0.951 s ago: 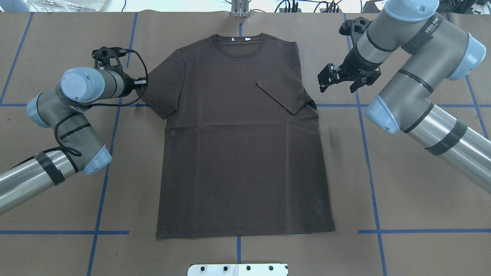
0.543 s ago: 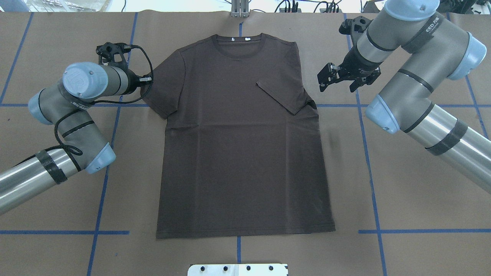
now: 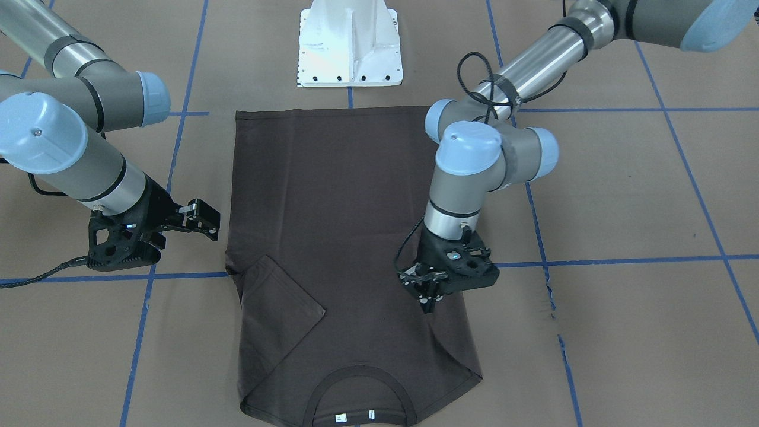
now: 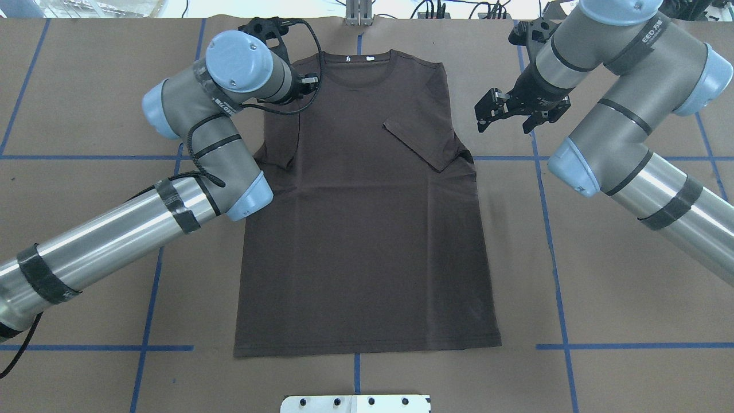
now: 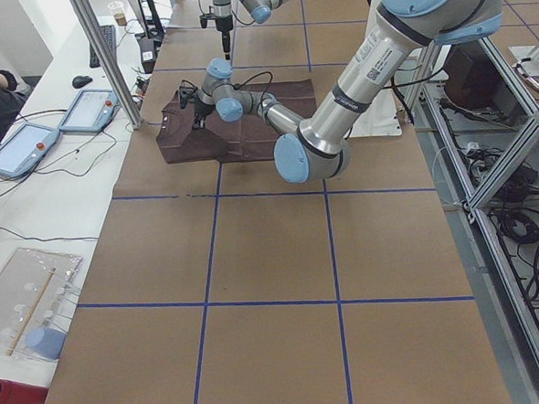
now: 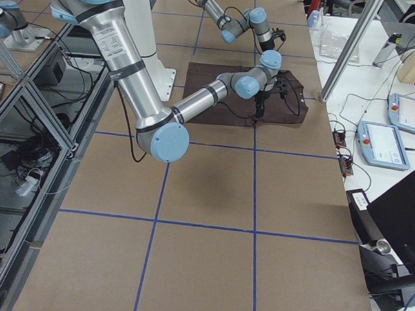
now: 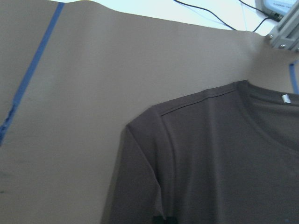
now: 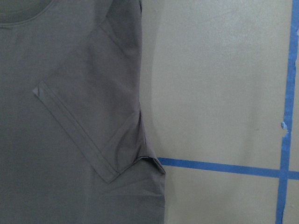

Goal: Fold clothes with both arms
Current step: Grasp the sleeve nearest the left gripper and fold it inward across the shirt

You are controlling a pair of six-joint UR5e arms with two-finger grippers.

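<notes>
The dark brown T-shirt (image 4: pixel 367 229) lies flat on the brown paper, with its collar (image 4: pixel 358 71) at the far edge. It also shows in the front view (image 3: pixel 338 196). Its sleeve on my right side (image 4: pixel 424 137) is folded inward onto the chest. My left gripper (image 3: pixel 428 299) points down over the shirt's other shoulder. It is shut on that sleeve (image 4: pixel 278 143), which is drawn in over the body. The left wrist view shows the sleeve (image 7: pixel 140 177) rising toward the camera. My right gripper (image 4: pixel 504 117) is open and empty, hovering just outside the folded sleeve.
The white pedestal base (image 3: pixel 350 47) stands at the hem end. Blue tape lines (image 4: pixel 547 229) cross the paper. A metal post (image 4: pixel 358 14) stands beyond the collar. Tablets and cables (image 5: pixel 19 149) lie past the table's far edge.
My left arm has swung from outside the sleeve in over the shirt's shoulder, pulling the sleeve inward with it. My right gripper has barely moved.
</notes>
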